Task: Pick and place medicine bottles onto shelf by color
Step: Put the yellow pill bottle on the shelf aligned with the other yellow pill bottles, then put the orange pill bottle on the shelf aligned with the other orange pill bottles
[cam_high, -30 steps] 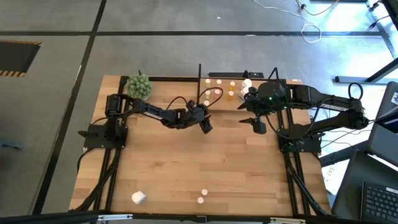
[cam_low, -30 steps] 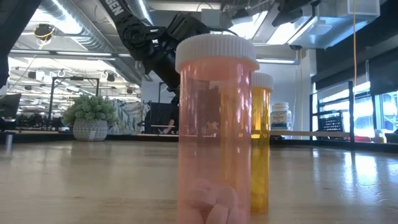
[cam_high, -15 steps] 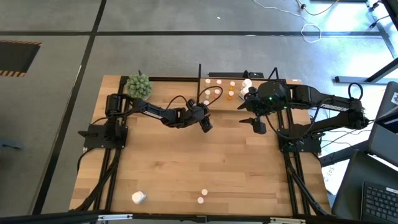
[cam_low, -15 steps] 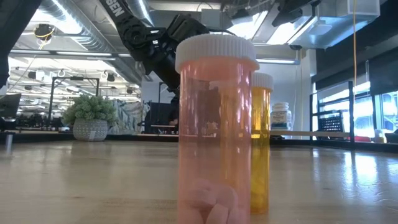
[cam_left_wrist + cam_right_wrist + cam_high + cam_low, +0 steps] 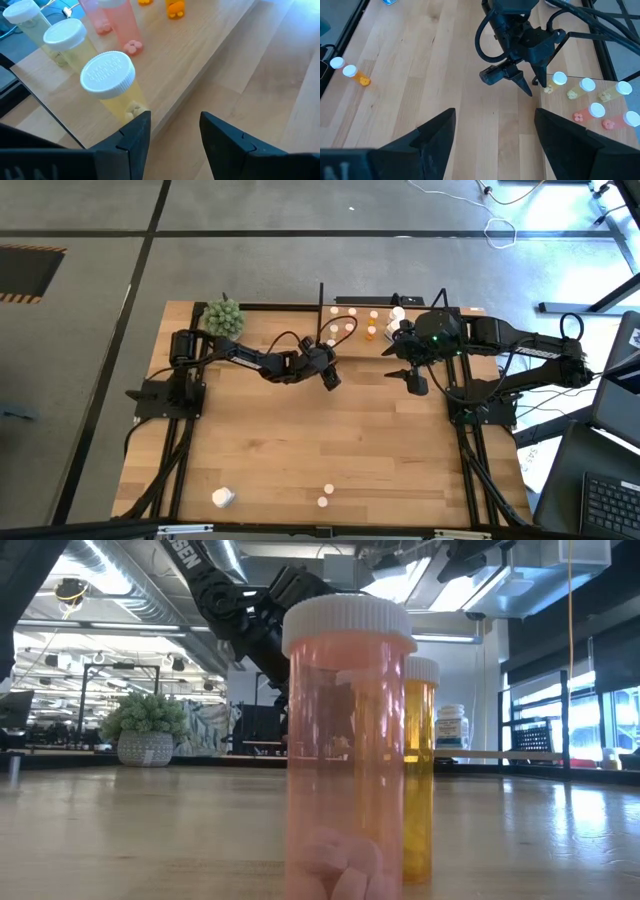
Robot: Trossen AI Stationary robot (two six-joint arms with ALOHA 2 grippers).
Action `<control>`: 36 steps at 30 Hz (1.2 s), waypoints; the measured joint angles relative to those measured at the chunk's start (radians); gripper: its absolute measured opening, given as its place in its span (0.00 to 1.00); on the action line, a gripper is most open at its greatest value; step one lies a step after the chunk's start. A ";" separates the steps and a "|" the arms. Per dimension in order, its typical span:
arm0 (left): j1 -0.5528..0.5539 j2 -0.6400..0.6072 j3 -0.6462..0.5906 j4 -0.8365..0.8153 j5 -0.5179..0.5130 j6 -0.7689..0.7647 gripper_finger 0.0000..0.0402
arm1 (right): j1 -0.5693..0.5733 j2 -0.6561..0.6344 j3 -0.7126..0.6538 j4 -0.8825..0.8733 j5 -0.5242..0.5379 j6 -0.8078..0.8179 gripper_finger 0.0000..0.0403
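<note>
Wooden table (image 5: 300, 450) carries the shelf (image 5: 360, 340) of bottles (image 5: 107, 82). Left gripper (image 5: 172, 135) hangs beside its edge, jaws apart and empty; right gripper (image 5: 492, 137) waits nearby, jaws apart.

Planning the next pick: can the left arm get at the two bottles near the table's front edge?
Probably yes: the left gripper is open and empty by the shelf, with bare tabletop between it and the two bottles.
</note>
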 joint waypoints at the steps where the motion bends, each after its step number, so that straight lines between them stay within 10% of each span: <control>1: 0.000 0.000 0.000 0.000 0.000 0.000 0.41 | 0.000 0.000 0.000 0.000 0.000 0.000 0.68; 18: -0.115 -0.072 0.003 0.014 -0.023 -0.001 0.41 | 0.000 0.000 0.000 0.000 -0.001 0.000 0.68; 36: -0.407 -0.492 0.010 -0.478 -0.140 -0.239 0.41 | 0.000 0.000 0.000 0.003 -0.001 0.000 0.68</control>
